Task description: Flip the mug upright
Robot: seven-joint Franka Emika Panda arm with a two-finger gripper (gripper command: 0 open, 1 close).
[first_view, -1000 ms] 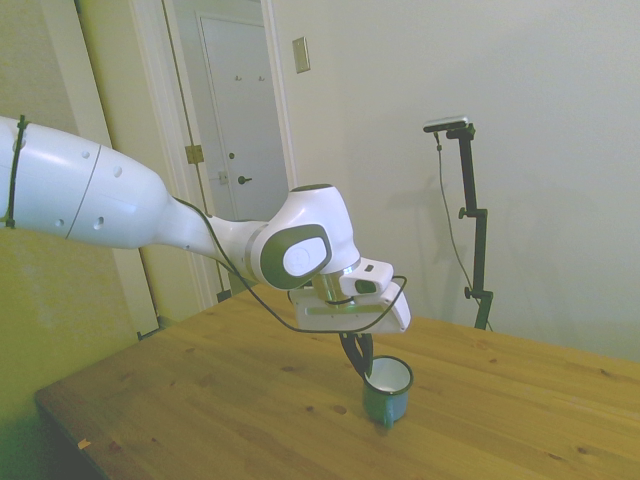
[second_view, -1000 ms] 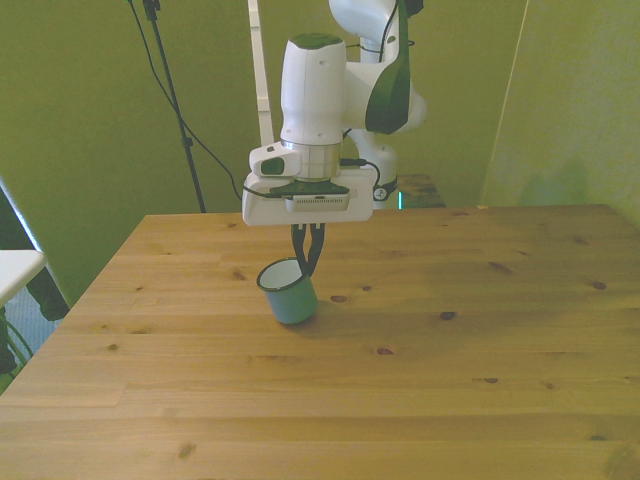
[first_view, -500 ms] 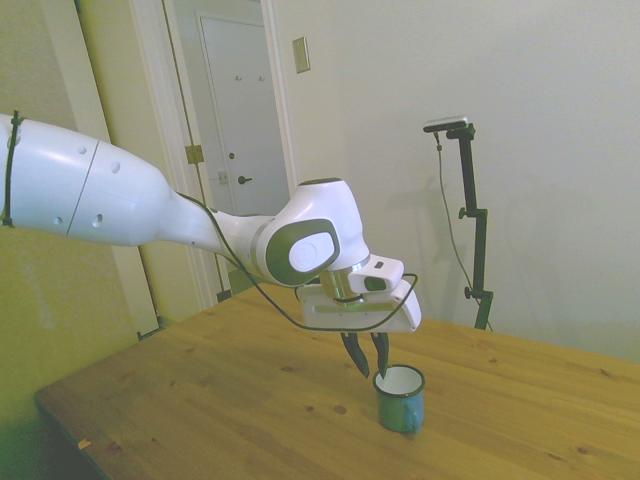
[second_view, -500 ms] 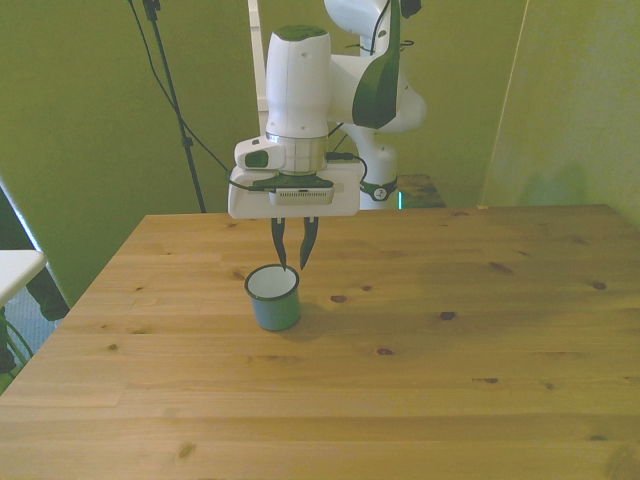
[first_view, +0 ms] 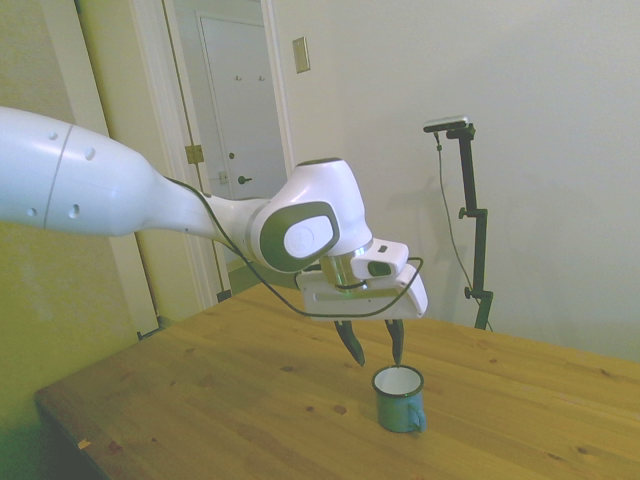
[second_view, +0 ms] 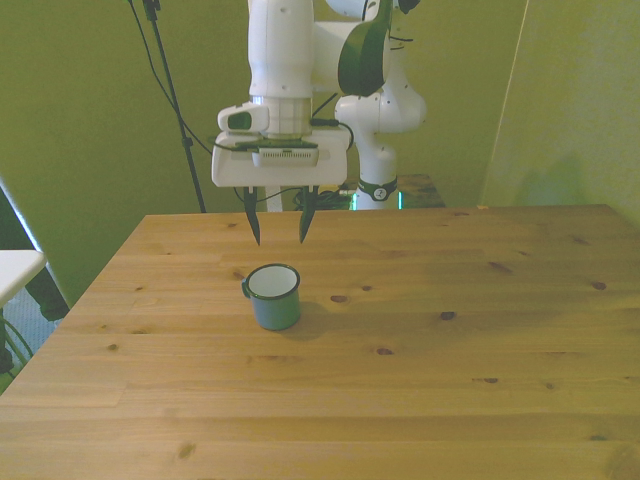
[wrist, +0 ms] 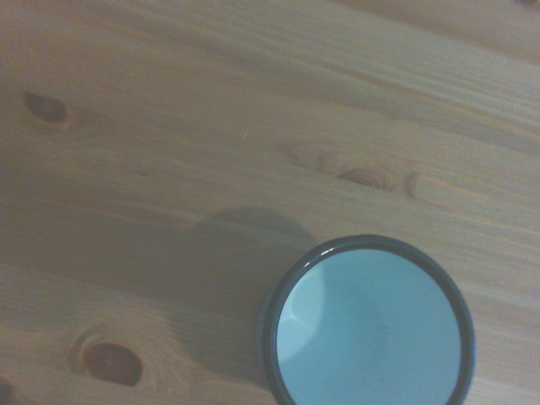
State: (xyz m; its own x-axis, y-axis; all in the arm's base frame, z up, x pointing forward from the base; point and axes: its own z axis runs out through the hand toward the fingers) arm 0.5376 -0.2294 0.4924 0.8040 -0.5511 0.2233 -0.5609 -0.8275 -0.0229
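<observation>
mug (first_view: 400, 398) in the side view stands upright on the surface (first_view: 220, 400), mouth up, white inside showing, its handle on the side away from the arm. the gripper (first_view: 374, 352) hangs just above it with fingers spread partway and nothing between them, clear of the rim. judged from this, the flip looks done and the step in hand is the retreat; doing it well means lifting straight up so neither fingertip (first_view: 398, 353) clips the rim and tips the mug over. in the front view the mug (second_view: 272, 296) sits toward the front view's left of the surface (second_view: 450, 380), well in from every edge, handle pointing to the front view's left. the gripper (second_view: 279, 228) is above and a little behind it, jaws open less wide than the mug, both tips apart from the rim. here too a vertical rise is a safe line; a sideways sweep at this height would also pass above the rim. in the wrist view the mug (wrist: 371, 329) shows as a dark rim around a pale inside, seen from nearly overhead, partly cut off at the picture's edge, with bare knotty surface (wrist: 169, 126) around it. the round, even rim suggests it stands level and needs no further nudge.
</observation>
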